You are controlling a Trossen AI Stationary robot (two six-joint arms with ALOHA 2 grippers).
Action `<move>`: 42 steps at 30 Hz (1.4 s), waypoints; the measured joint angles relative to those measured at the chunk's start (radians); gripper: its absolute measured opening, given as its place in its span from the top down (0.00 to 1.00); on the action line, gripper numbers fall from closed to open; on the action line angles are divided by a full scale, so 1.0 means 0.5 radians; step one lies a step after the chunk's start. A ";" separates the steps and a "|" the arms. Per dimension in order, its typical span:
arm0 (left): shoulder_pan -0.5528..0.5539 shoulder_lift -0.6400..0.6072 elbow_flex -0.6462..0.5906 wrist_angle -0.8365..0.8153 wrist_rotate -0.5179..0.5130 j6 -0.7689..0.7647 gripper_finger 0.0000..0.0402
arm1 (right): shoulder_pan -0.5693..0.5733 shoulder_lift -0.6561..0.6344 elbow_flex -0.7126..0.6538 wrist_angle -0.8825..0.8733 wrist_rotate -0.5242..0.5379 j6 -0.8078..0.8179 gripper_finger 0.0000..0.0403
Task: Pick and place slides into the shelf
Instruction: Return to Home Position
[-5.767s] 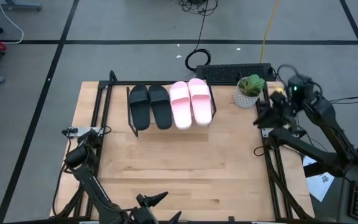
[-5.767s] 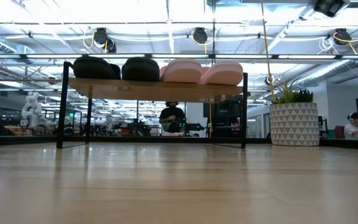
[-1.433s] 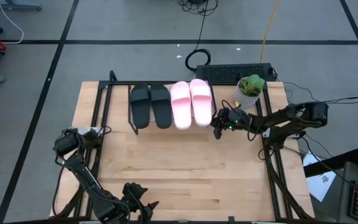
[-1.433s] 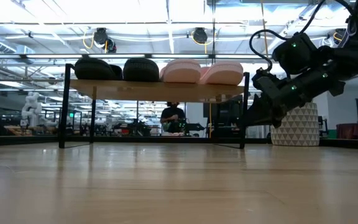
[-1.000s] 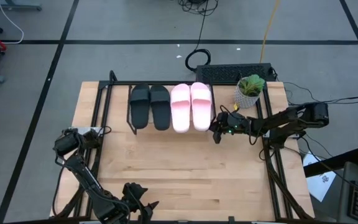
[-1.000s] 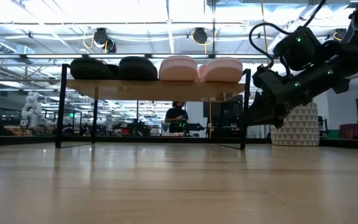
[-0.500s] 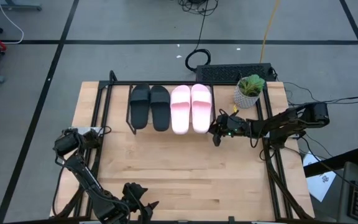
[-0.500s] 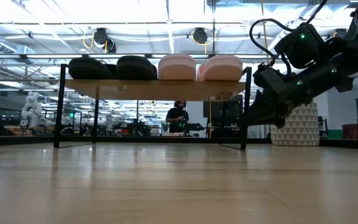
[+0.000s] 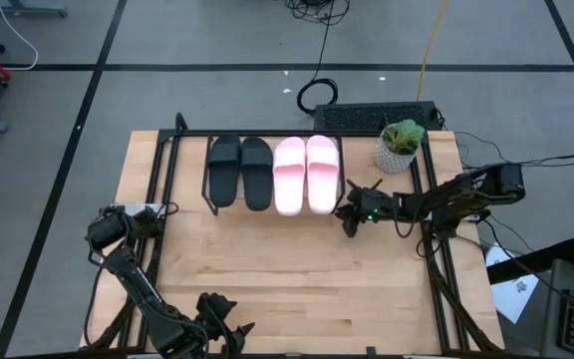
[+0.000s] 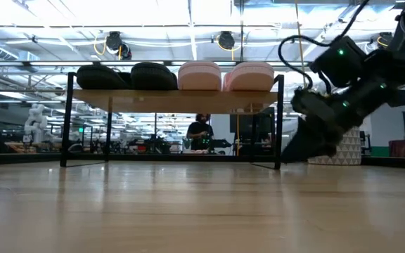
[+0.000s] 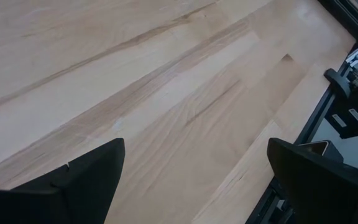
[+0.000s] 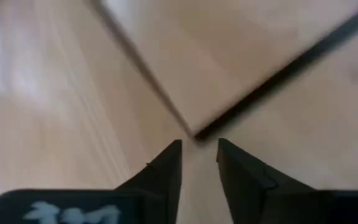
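The shelf (image 9: 275, 211) stands at the far middle of the table, with its light plank top (image 10: 174, 100) on thin black legs. All four slides lie side by side on top of it: the black pair (image 9: 239, 172) toward the left, the pink pair (image 9: 306, 175) toward the right. My right gripper (image 9: 348, 216) is low over the table by the shelf's near right corner (image 12: 195, 132), its fingers shut to a narrow slit (image 12: 199, 155). My left gripper (image 11: 194, 155) is open over bare wood at the table's near edge (image 9: 225, 321). My right gripper slants down from the table's right at the foot of the shelf's near right leg (image 10: 278, 163). Its fingertips (image 12: 174, 152) end just short of that corner, and I cannot tell whether they touch it.
A potted plant (image 9: 398, 146) in a patterned white pot stands at the table's far right, just behind my right arm. A keyboard (image 9: 377, 117) lies past the far edge. Black frame rails (image 9: 436, 269) run along the table's left and right sides. Bare wood (image 9: 287, 269) fills the table's middle and near part.
The shelf has turned on the table: its right end swung toward the near edge, and it now stands square, the slides still on top. My right gripper moved a little toward the near edge and dropped close to the tabletop beside the shelf's right leg.
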 joint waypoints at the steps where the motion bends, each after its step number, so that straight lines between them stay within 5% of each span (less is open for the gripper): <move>1: 0.000 0.000 0.000 0.000 0.001 0.004 0.02 | 0.000 -0.004 0.008 -0.022 0.007 0.015 0.75; 14: -0.005 0.000 0.001 -0.008 0.067 0.039 0.02 | -0.014 -0.163 0.002 -0.270 0.011 0.033 0.63; 29: -0.175 0.000 0.001 -0.366 -0.226 -0.369 0.02 | -0.006 -1.004 0.004 -1.080 -0.560 0.325 0.64; 36: -0.172 -0.013 0.001 -0.550 -0.254 -0.364 0.02 | 0.092 -1.482 0.004 -0.975 -0.656 0.424 0.64; 42: -0.070 -0.096 0.001 -0.744 -0.426 -0.439 0.02 | 0.162 -1.866 0.004 -0.358 -0.649 0.377 0.64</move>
